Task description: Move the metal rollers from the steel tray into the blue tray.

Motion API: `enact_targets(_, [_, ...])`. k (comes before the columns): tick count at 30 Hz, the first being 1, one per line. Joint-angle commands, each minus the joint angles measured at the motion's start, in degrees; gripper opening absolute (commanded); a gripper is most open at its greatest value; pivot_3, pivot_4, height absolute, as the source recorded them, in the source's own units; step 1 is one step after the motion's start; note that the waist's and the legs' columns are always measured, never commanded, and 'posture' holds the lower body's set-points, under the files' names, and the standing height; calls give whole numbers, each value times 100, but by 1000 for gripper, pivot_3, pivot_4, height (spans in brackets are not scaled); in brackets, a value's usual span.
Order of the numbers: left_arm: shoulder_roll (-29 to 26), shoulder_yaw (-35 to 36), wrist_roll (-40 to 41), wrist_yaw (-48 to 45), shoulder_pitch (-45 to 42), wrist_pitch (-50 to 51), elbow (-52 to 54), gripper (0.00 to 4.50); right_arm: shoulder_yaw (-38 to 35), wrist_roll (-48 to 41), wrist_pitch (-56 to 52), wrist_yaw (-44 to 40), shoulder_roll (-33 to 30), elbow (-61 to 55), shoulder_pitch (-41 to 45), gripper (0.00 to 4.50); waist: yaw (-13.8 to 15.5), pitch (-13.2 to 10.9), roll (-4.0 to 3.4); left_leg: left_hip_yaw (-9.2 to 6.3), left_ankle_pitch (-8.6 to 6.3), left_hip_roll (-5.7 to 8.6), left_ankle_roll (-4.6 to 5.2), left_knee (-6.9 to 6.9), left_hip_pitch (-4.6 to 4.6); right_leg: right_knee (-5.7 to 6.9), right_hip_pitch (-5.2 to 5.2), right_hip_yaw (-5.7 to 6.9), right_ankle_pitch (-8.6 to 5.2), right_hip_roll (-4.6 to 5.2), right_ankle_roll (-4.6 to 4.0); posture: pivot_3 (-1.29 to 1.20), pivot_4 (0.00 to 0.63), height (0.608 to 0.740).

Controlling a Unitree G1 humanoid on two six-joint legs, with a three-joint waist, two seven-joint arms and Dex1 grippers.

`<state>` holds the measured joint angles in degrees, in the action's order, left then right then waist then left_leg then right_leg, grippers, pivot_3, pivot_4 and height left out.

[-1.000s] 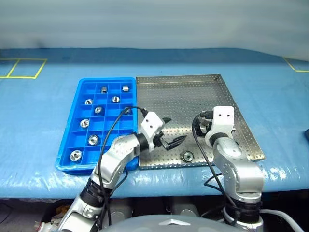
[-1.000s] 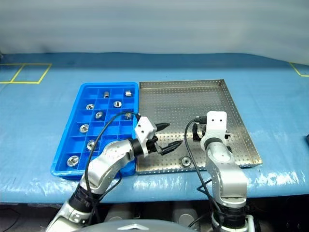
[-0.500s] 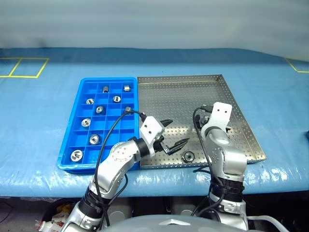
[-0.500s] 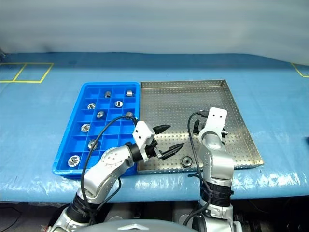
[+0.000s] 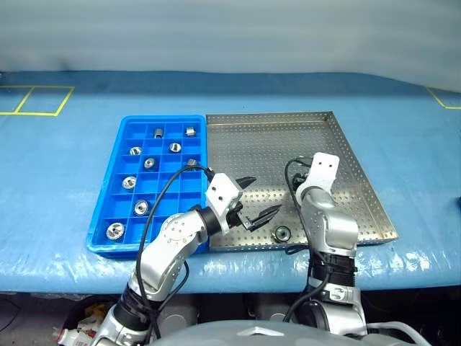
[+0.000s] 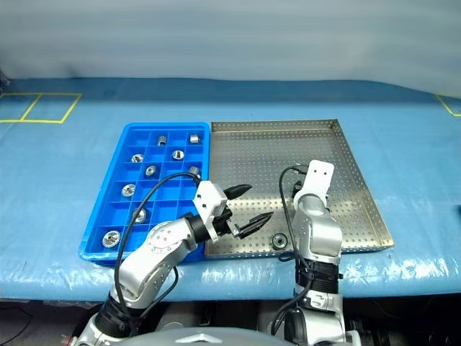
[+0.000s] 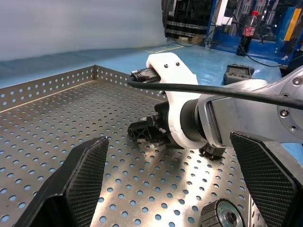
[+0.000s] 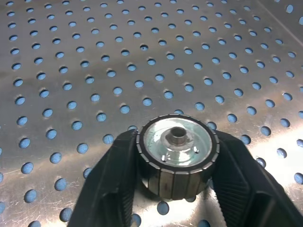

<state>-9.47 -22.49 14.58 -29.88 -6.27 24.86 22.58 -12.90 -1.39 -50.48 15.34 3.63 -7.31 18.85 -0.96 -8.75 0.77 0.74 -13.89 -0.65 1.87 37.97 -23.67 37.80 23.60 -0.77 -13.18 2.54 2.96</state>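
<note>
Steel tray (image 5: 288, 140) lies under the right claw (image 8: 176, 189), clamped on a roller (image 8: 176, 156); left claw (image 5: 258, 198) gapes.

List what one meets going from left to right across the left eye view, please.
Yellow floor marking → blue tray → left gripper → right gripper's white wrist → right rim of the steel tray.

Steel tray (image 5: 274, 144) far half bare; left tool (image 5: 253, 199) hovers beside loose roller (image 5: 281, 233).
</note>
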Motion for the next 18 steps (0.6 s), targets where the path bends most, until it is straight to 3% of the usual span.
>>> enact_targets(1, [33, 59, 49, 60, -17, -54, 276, 4500, 121, 27, -21, -31, -21, -207, 59, 1714, 6, 0, 0, 0, 0, 0, 0, 0, 0, 0, 0, 0, 0, 0, 0, 70, 150, 740])
enact_targets(12, [336, 671, -60, 946, 267, -202, 608, 4500, 1546, -86, -434, -1340, -693, -1059, 493, 1714, 53, -8, -10, -3, 0, -1, 0, -2, -3, 0, 4, 2, 0, -1, 1, 181, 150, 740])
enact_targets(18, [273, 1028, -249, 1465, 698, -249, 1055, 4500, 2140, -260, -178, -2044, -766, -967, 956, 1714, 281, -10, -10, -11, 0, 0, -1, -8, -6, -2, 6, 9, -2, -3, -2, 297, 150, 740])
